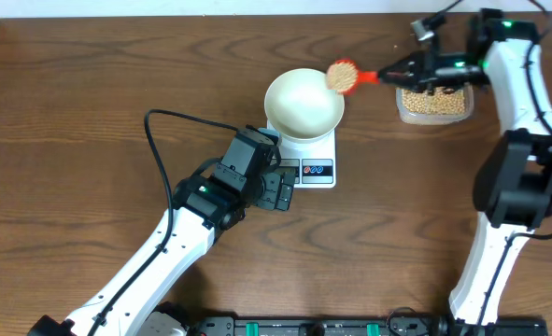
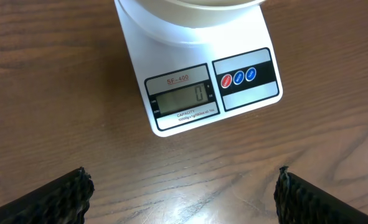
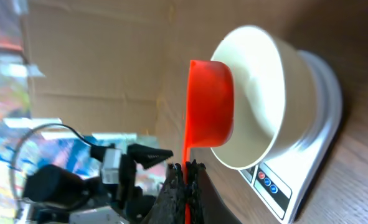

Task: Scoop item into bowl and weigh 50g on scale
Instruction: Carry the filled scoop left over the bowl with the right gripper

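The white bowl (image 1: 303, 103) sits on the white scale (image 1: 316, 168); the scale display (image 2: 182, 98) reads 0. My right gripper (image 1: 416, 72) is shut on the handle of an orange scoop (image 1: 342, 76) filled with tan beans, held at the bowl's right rim. In the right wrist view the scoop (image 3: 210, 102) stands edge-on against the bowl (image 3: 264, 93), its handle clamped between my fingers (image 3: 186, 171). More beans fill a clear tub (image 1: 434, 103) under my right wrist. My left gripper (image 1: 277, 187) is open and empty just in front of the scale, its fingers (image 2: 182, 193) wide apart over bare wood.
The table is brown wood. A black cable (image 1: 159, 140) loops from the left arm across the table's left middle. The right arm's base stands at the right edge (image 1: 518, 187). Cardboard and clutter show behind the table in the right wrist view (image 3: 90, 68).
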